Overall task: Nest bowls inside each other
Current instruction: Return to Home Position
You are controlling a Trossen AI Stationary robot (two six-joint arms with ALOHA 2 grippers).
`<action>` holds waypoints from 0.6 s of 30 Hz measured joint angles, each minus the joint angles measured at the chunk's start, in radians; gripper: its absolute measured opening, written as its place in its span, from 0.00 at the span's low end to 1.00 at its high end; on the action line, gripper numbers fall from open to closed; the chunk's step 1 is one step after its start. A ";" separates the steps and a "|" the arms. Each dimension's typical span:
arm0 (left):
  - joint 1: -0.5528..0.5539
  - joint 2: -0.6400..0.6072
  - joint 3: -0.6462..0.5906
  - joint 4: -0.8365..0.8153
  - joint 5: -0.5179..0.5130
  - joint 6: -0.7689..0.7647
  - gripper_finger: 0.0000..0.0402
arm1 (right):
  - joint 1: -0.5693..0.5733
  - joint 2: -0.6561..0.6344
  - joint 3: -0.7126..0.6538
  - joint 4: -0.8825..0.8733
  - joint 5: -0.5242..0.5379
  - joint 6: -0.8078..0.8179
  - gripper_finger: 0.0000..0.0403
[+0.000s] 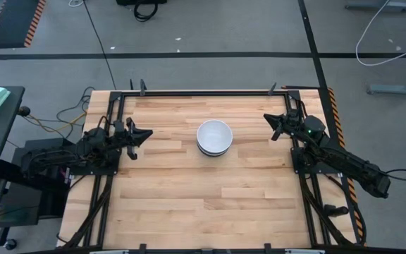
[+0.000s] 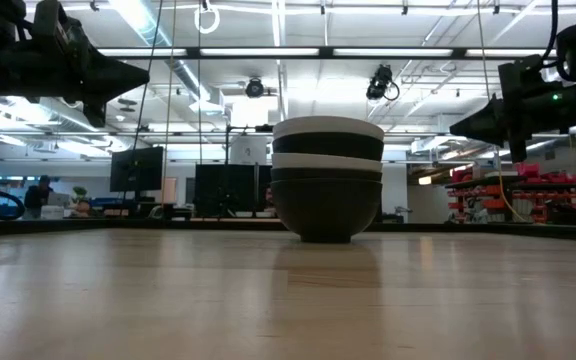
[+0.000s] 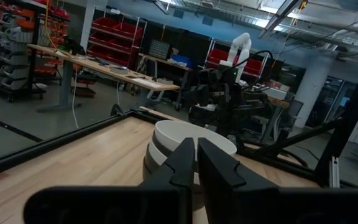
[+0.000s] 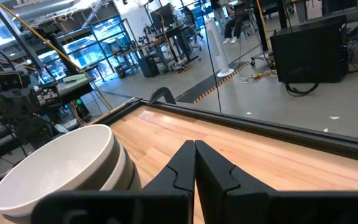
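The bowls (image 1: pixel 213 137) stand nested in one stack near the table's middle, a white bowl (image 4: pixel 61 165) on top. In the low view the stack (image 2: pixel 326 178) shows black and white bands and rests on the bottom bowl's base. My left gripper (image 1: pixel 144 133) hovers to the stack's left, above the table, shut and empty. My right gripper (image 1: pixel 271 121) hovers to the stack's right, also shut and empty. The left one points toward the stack, the right one past it, as the left wrist view (image 3: pixel 196 163) and the right wrist view (image 4: pixel 194 163) show.
The wooden table (image 1: pixel 189 204) has a black metal frame (image 1: pixel 203 92) along its edges. Bare wood lies around the stack on all sides. Beyond the table are workshop benches, shelves and another robot arm (image 3: pixel 240 50). People show far off in the room.
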 joint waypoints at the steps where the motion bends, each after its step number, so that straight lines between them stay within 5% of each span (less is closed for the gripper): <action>1: 0.000 0.000 0.000 0.000 0.000 0.000 0.06 | 0.000 0.000 0.000 0.000 0.000 0.000 0.04; 18: 0.000 0.000 0.000 0.000 0.000 0.000 0.08 | 0.000 0.000 0.000 0.000 -0.001 0.000 0.04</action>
